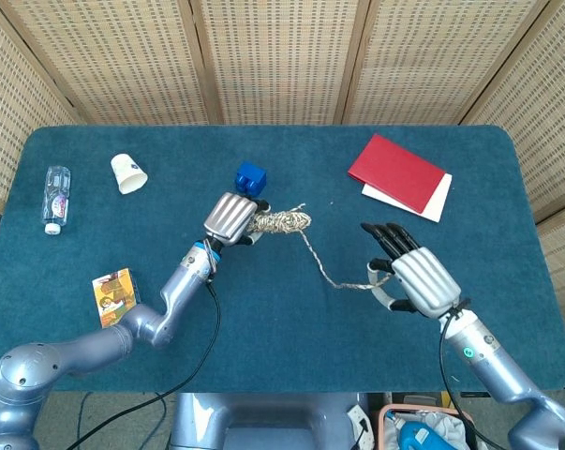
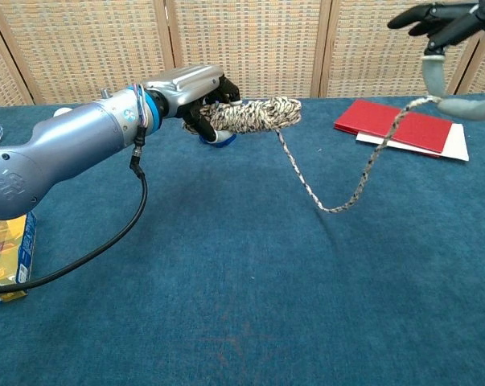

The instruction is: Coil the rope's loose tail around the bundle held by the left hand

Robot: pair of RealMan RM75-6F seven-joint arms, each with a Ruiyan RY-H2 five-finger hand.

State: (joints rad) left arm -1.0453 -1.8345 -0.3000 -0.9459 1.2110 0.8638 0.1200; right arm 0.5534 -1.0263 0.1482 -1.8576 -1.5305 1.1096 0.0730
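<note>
My left hand [image 1: 231,217] [image 2: 192,90] grips a speckled rope bundle [image 1: 280,222] [image 2: 254,115], lifted above the blue table near the middle. The loose tail [image 1: 321,262] [image 2: 330,189] drops from the bundle's right end, sags above the cloth and rises to my right hand [image 1: 415,278] [image 2: 447,32]. That hand is raised and pinches the tail's end between thumb and a finger, with its other fingers spread.
A blue block [image 1: 250,175] sits just behind the left hand. A red book on white paper [image 1: 398,173] [image 2: 399,125] lies at the back right. A paper cup [image 1: 128,172] and water bottle [image 1: 56,198] are at the back left. A small yellow box [image 1: 114,293] [image 2: 2,257] lies near the front left.
</note>
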